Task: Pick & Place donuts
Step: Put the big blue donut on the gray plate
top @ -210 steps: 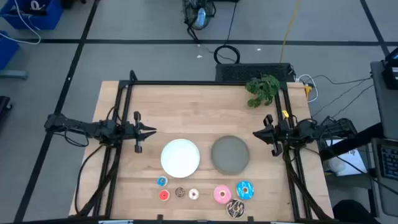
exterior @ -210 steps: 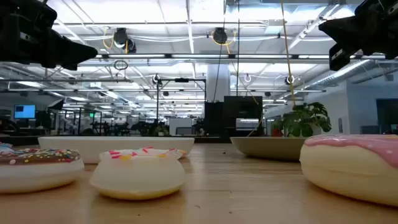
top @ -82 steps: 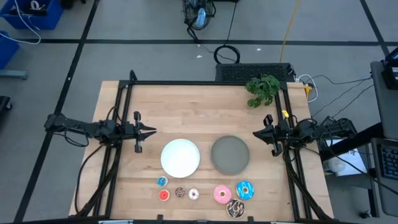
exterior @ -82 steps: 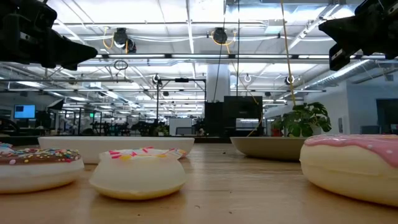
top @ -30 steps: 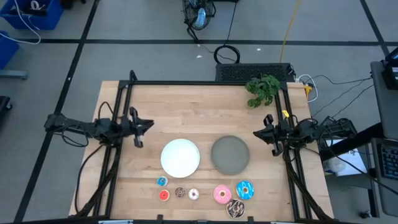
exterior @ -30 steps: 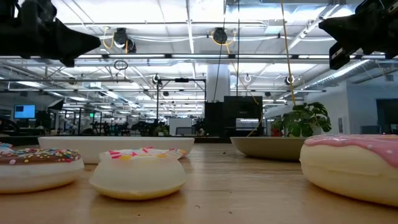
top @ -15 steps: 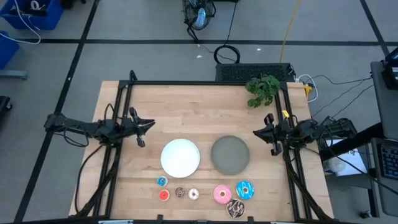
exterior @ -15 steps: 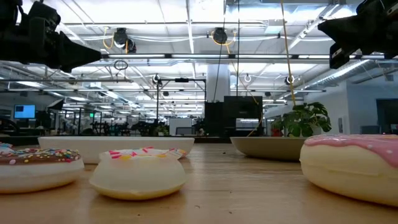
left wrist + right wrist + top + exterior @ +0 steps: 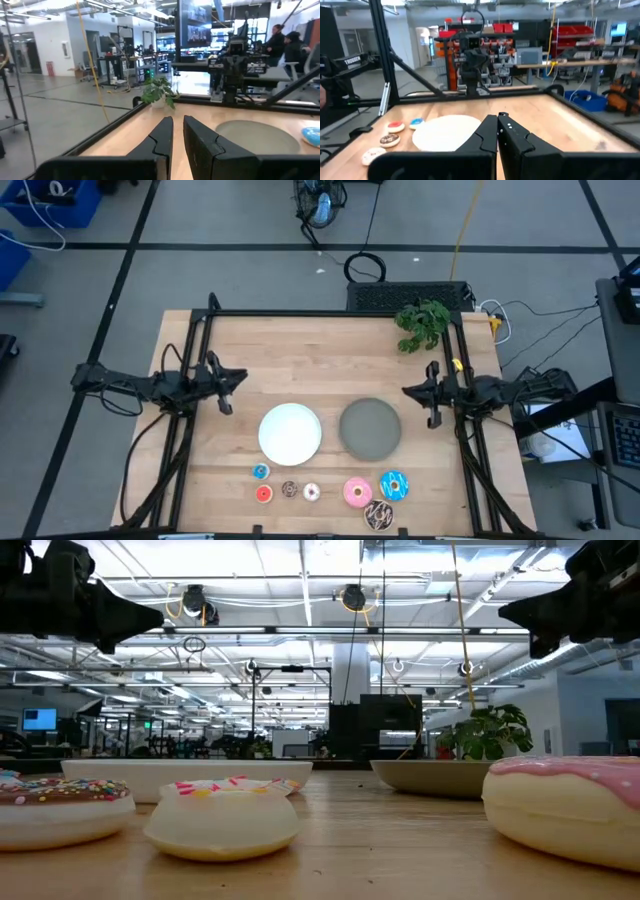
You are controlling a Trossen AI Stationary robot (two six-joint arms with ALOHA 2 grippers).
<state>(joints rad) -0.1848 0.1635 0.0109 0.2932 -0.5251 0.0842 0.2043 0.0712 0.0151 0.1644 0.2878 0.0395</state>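
Note:
Seven toy donuts lie flat in a row by the table's near edge: tiny blue, red, brown and whitish-pink, then larger pink, blue and dark brown with sprinkles. My left gripper hovers slightly open above the table's left side, beyond the white plate. My right gripper hovers shut above the right side, next to the grey plate. Both point toward the table's middle, well above the wood and far from the donuts.
A small green plant stands at the far right corner. A black frame rail runs along the table's far edge and both sides. Bare wood lies between the plates and the far edge. People sit in the room beyond.
My right gripper has moved a little toward the table's left, out over the wood beside the grey plate. The donuts and plates have stayed where they were.

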